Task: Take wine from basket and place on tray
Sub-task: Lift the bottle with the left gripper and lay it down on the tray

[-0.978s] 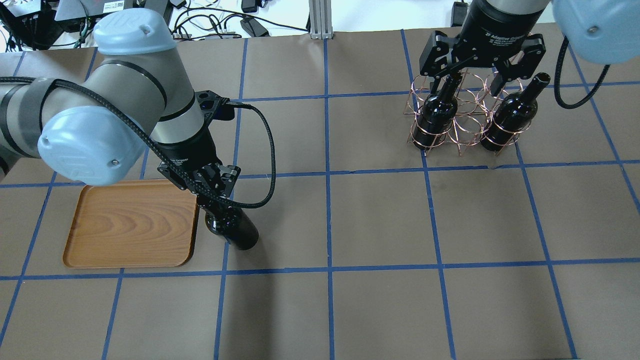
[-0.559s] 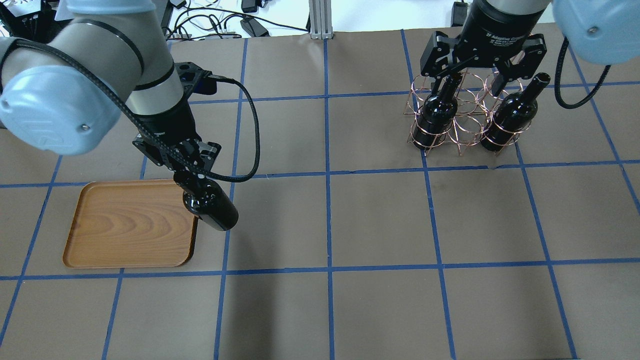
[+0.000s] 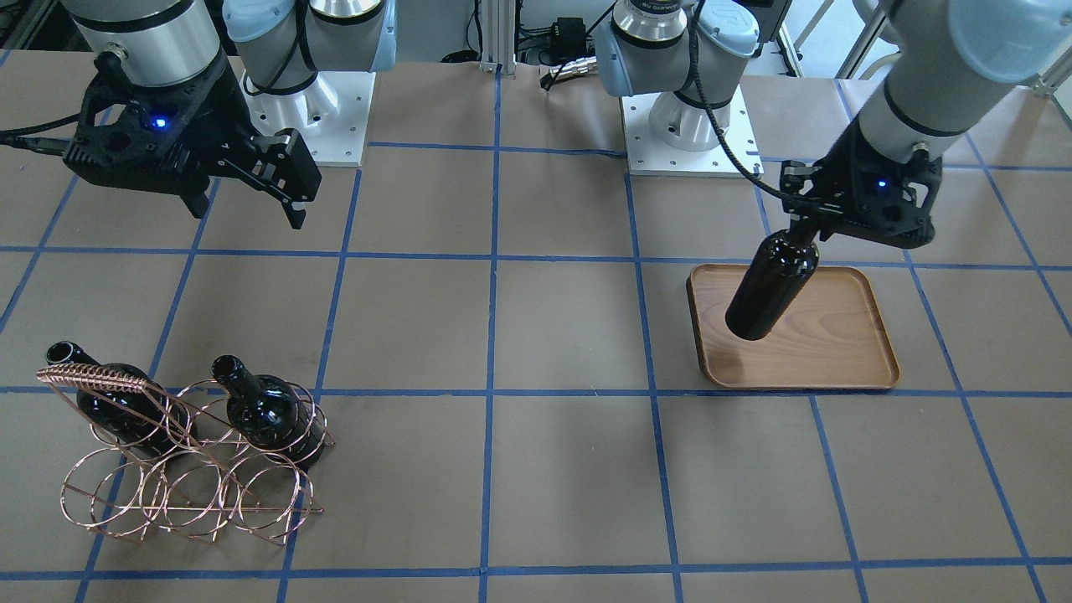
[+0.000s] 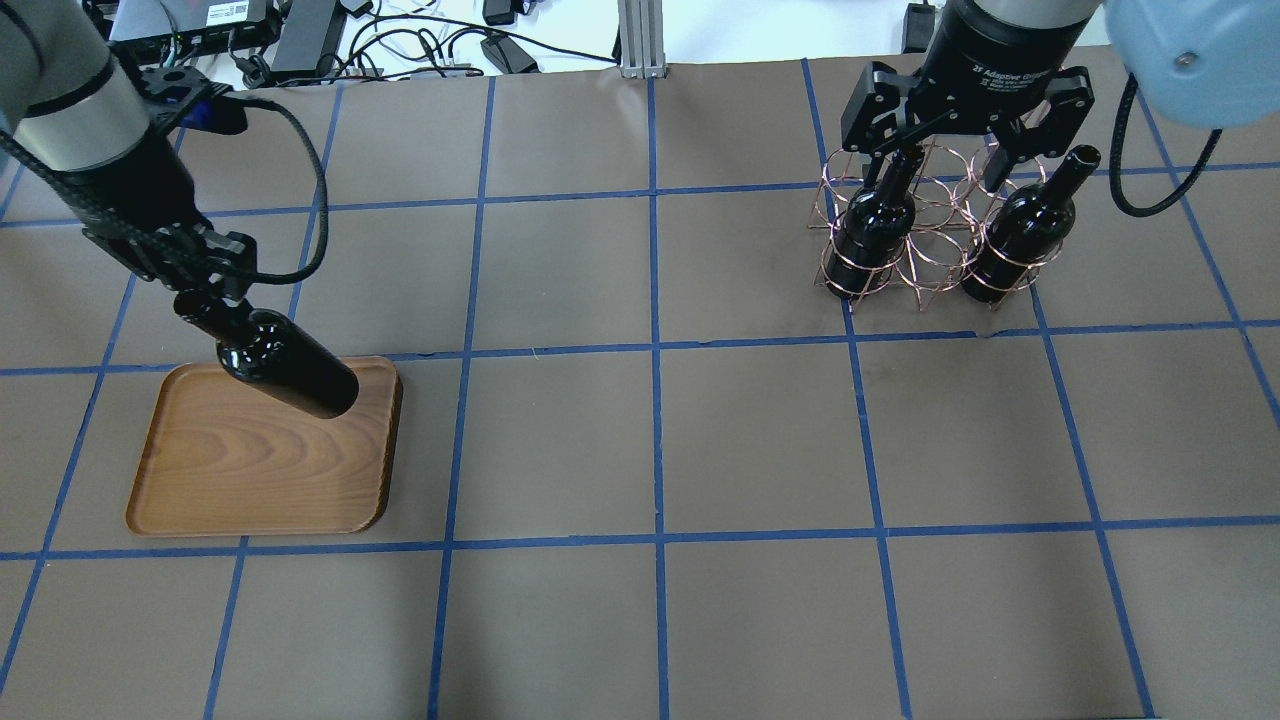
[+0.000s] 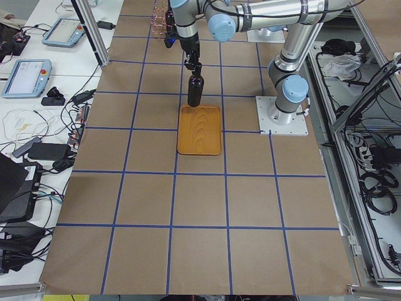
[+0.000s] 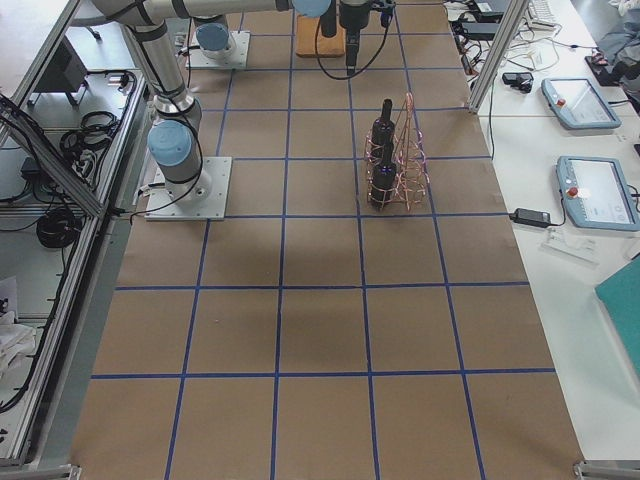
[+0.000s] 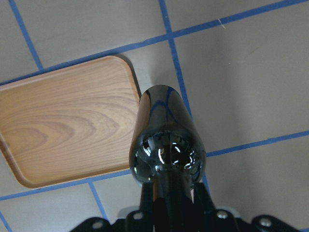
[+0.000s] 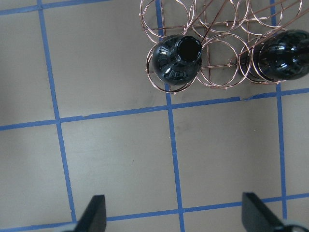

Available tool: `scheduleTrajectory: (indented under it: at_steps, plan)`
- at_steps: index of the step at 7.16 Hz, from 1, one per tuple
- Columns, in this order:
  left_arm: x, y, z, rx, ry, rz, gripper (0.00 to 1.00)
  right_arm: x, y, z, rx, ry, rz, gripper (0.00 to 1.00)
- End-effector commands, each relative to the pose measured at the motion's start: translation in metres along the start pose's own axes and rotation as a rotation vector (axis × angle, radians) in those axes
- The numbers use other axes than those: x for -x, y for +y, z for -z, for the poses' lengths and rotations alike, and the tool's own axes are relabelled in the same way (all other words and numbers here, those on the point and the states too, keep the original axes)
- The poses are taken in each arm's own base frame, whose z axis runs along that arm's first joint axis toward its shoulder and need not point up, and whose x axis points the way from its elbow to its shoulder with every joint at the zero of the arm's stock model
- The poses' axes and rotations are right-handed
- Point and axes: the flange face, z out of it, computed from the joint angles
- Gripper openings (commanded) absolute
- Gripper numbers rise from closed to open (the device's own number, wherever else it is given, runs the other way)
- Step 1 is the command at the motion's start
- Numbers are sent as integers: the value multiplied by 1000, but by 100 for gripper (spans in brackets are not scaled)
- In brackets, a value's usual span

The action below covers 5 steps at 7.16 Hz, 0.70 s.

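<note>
My left gripper (image 4: 205,290) is shut on the neck of a dark glossy wine bottle (image 4: 290,375). It holds the bottle neck-up above the wood-grain tray (image 4: 250,470), near the tray's far corner on the basket side. The front view shows the same bottle (image 3: 770,289) over the tray (image 3: 829,352), and the left wrist view shows the bottle (image 7: 166,140) beside the tray (image 7: 63,125). My right gripper (image 4: 935,160) is open and empty above the copper wire basket (image 4: 930,250). Two more wine bottles (image 4: 875,225) (image 4: 1020,235) stand in the basket.
The table is brown paper with a blue tape grid. Both robot bases (image 3: 691,126) stand at the table's near edge. Cables and electronics (image 4: 420,40) lie beyond the far edge. The basket's coiled handle bar (image 3: 92,378) rises above the bottles.
My left arm has carried the bottle left and away from the robot, from beside the tray's right edge to over the tray. The right arm has not moved.
</note>
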Motion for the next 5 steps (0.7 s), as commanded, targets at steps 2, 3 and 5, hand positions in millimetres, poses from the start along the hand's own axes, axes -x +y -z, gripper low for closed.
scheduleTrajectory:
  at_steps: [2, 3, 5]
  plan:
    - [58, 20, -39, 62, 51, -51, 0, 0, 0, 0, 1, 0, 0, 100]
    - [75, 21, -45, 64, 28, -54, 0, 0, 0, 0, 1, 2, 1, 100]
    - [81, 18, -53, 80, 36, -55, 0, 0, 0, -2, 4, -2, 2, 100]
